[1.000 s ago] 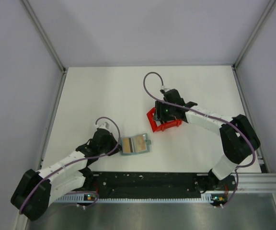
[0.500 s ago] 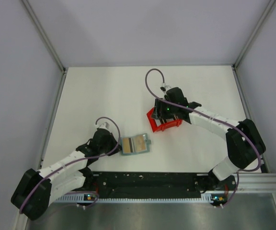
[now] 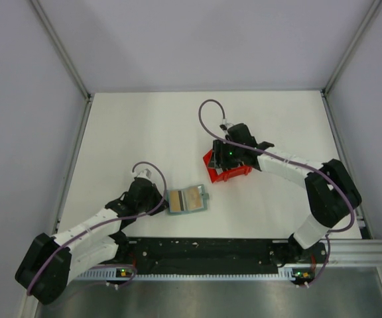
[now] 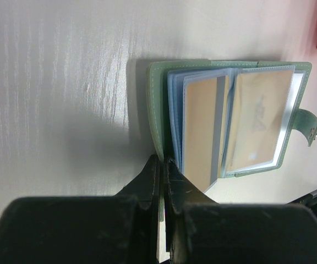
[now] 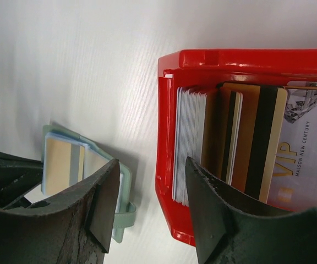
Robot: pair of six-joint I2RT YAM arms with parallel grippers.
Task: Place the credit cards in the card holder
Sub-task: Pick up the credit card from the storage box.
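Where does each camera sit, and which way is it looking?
Top camera: high above and behind the robot, looking down at the table; the left arm and right arm show, bases at the bottom.
Left wrist camera: on the left arm, looking along its shut left hand at the open card holder, pinched by its edge.
Right wrist camera: on the right arm, looking past its open right hand into the red bin of credit cards.
Shared: both wrist cameras see the card holder.

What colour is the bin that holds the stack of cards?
Bright red; the bin shows best in the right wrist view.
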